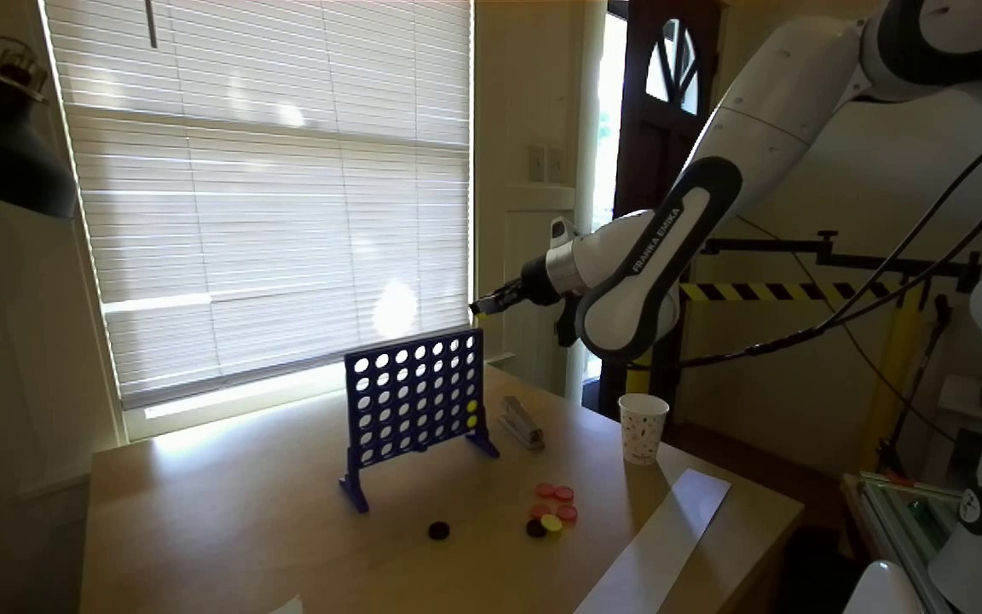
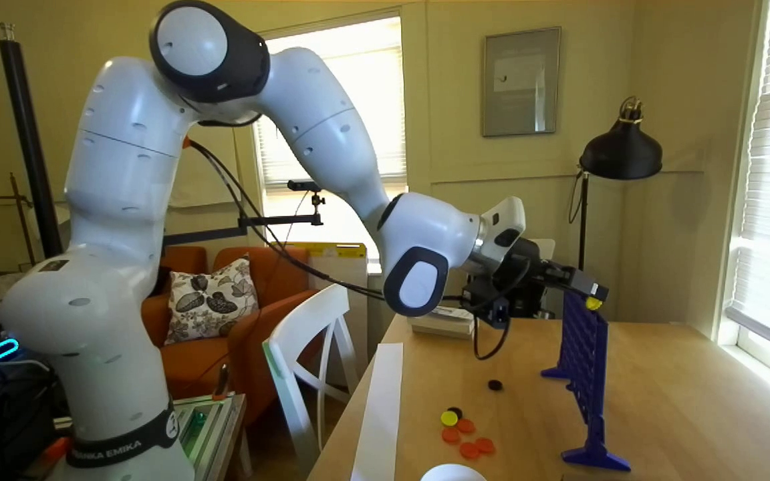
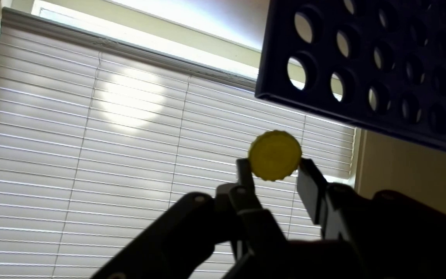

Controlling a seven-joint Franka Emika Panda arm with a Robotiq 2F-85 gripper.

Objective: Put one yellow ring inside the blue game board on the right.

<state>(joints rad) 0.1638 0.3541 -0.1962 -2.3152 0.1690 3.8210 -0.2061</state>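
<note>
The gripper [image 3: 274,166] is clamped on a yellow ring [image 3: 275,154], pinching it at opposite edges, well above the table [image 1: 227,512]. In the wrist view the ring is apart from the blue game board [image 2: 585,354], which stands upright; in an exterior view the ring appears over the board's end column (two yellow disks [image 1: 471,421] fill the lowest two holes there). A stapler [image 1: 523,424] lies just beside the board's foot. Four red disks [image 1: 567,513] are clustered with a loose yellow disk [image 1: 551,524] and a black disk [image 1: 535,529]; a second black disk [image 1: 439,530] lies apart. A paper cup [image 1: 643,431] stands near a strip of white paper [image 1: 661,541].
</note>
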